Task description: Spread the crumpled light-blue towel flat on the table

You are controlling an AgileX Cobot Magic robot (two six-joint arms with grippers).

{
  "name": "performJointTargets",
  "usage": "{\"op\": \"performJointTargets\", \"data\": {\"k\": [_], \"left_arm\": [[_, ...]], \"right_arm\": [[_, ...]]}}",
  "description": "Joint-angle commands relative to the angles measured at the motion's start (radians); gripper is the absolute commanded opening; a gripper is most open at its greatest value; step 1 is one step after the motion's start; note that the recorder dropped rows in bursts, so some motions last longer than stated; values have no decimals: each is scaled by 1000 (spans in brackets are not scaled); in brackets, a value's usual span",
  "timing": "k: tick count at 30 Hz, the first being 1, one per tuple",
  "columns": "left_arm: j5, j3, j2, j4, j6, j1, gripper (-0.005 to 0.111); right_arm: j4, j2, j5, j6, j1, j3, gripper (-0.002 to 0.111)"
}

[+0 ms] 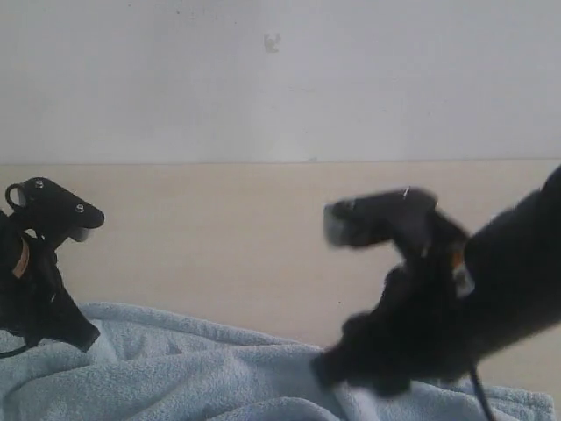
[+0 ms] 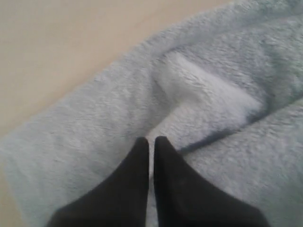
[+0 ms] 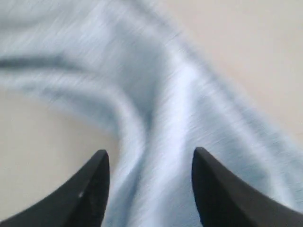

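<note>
We count one towel (image 1: 219, 368), a single light-blue cloth, and one beige tabletop (image 1: 219, 237) under it. We count two grippers, the left gripper (image 2: 151, 142) and the right gripper (image 3: 150, 156), each with two black jaws, so four in all. Behind them we count one wall (image 1: 394, 88) with one small mark (image 1: 273, 41).

- Table (image 1: 219, 228): plain light-beige top, matte, bare across the far part.
- Towel (image 1: 202, 368): light-blue terry, lies directly on the near part, rumpled, with ridges and folds; one edge runs along bare wood.
</note>
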Motion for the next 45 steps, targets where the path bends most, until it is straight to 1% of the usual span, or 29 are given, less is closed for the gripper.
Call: {"op": "performJointTargets", "data": {"k": [1,3,5,7,8,9,10,12,15,21,27,28,29,30,31,32,33,37,41,43,45], "left_arm": [[30,-51,29,-447,407,90,4],[40,-64,39,-497,462,106,4],[33,-66,48,-495,462,113,4],[33,-66,55,-477,462,113,4],[38,-66,57,-478,462,113,4],[38,-63,57,-478,462,113,4],[40,-64,57,-478,462,113,4],[40,-59,57,-478,462,113,4],[34,-60,57,-478,462,113,4],[34,-60,57,-480,462,113,4],[16,-60,57,-480,462,113,4],[13,-60,57,-480,462,113,4],[11,-60,57,-480,462,113,4],[11,-60,57,-480,462,113,4],[4,-60,57,-480,462,113,4],[-8,-60,57,-480,462,113,4],[-14,-60,57,-480,462,113,4],[-23,-60,57,-435,458,113,4],[-53,-60,57,-308,351,117,4],[-87,-60,57,-245,285,130,4],[-131,-60,57,-195,246,147,4]], "right_arm": [[-358,9,95,202,-183,-115,50],[-367,39,171,134,-299,-139,50],[-365,82,228,86,-401,-133,50],[-356,127,269,79,-493,-116,50],[-327,154,267,75,-550,-102,50],[-285,173,261,59,-584,-95,50],[-237,191,256,11,-613,-87,50],[-86,233,256,-145,-661,-71,50],[84,281,236,-289,-681,-52,50],[48,400,76,-289,-681,42,50],[52,500,1,-289,-681,53,50],[52,509,-10,-289,-681,53,47],[52,509,-14,-289,-681,53,40],[52,509,-20,-289,-681,53,31],[37,507,-36,-289,-681,53,3],[19,507,-58,-270,-681,51,1],[8,507,-74,-248,-681,51,1],[-146,507,-190,-47,-681,51,1],[-431,507,-302,203,-691,46,1],[-549,507,-347,281,-719,21,0],[-616,507,-393,300,-755,-10,0]]}}
